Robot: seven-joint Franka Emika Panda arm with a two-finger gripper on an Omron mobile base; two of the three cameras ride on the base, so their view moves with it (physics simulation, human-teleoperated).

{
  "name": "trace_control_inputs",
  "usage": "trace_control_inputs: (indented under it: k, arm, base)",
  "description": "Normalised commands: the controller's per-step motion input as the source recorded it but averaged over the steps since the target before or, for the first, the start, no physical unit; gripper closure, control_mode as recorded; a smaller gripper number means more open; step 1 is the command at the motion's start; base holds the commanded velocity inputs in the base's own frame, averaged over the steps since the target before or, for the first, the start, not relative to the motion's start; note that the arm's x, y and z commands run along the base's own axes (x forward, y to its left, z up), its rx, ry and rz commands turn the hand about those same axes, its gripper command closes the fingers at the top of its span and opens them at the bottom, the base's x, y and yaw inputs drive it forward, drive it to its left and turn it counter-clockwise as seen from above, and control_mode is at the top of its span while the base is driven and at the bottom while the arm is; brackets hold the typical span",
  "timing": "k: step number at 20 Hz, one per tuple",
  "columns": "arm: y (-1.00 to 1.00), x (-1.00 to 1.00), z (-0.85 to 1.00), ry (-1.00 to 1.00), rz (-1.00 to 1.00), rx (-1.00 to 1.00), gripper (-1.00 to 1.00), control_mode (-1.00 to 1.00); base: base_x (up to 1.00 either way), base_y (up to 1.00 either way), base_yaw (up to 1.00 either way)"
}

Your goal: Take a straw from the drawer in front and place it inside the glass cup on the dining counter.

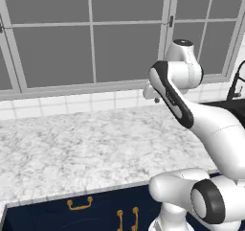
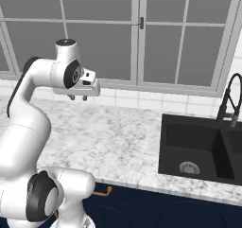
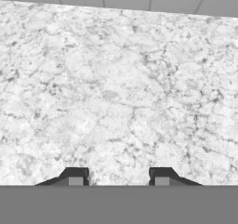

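My gripper (image 1: 155, 99) (image 2: 78, 98) hangs high above the marble worktop (image 1: 86, 144), close to the tiled back wall and pointing down. Its two dark fingertips (image 3: 74, 176) stand apart over bare marble, open, with nothing between them. Under the worktop's front edge is the navy drawer (image 1: 57, 208), shut, with its brass handle (image 1: 79, 204) (image 2: 101, 191) low beside my arm's base. The straw, the glass cup and the dining counter are out of view.
A black sink (image 2: 198, 151) with a dark faucet (image 2: 230, 101) (image 1: 236, 85) is set into the worktop to the right. Large windows (image 1: 91, 38) rise behind a white tiled strip. Navy cabinet doors with vertical brass handles (image 1: 127, 219) sit below.
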Motion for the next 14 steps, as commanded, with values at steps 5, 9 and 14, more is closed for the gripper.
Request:
trace_control_inputs:
  k: [5,9,14]
  arm:
    - [0.0,0.0,0.0,0.0,0.0,0.0,-1.0,1.0]
    - [0.0,0.0,0.0,0.0,0.0,0.0,-1.0,1.0]
    - [0.0,0.0,0.0,0.0,0.0,0.0,-1.0,1.0]
  base:
    - [-0.12,0.0,0.0]
    - [-0.97,0.0,-0.02]
    - [-0.57,-0.3,0.03]
